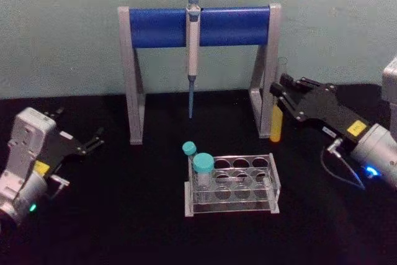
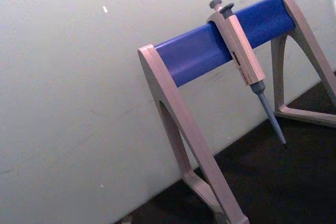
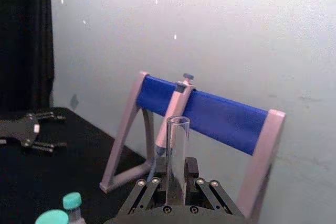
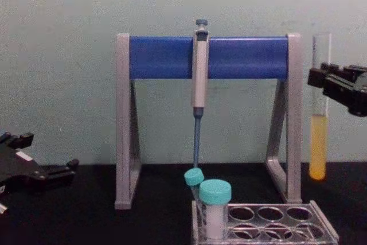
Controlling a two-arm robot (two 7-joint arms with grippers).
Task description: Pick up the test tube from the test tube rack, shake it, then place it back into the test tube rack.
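Test tube rack [image 1: 273, 181] in front | right gripper [image 1: 280, 96] clamps test tube [image 1: 276, 125] upright, aloft | shake gently, mouth up | left gripper [image 1: 96, 141] parked left, spread

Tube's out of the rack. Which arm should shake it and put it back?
Right. The right gripper holds the test tube upright, above and behind the test tube rack; the left gripper sits open at the far left.

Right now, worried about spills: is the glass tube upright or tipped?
Upright: the tube hangs vertical in the right end effector, yellow liquid pooled at its bottom.
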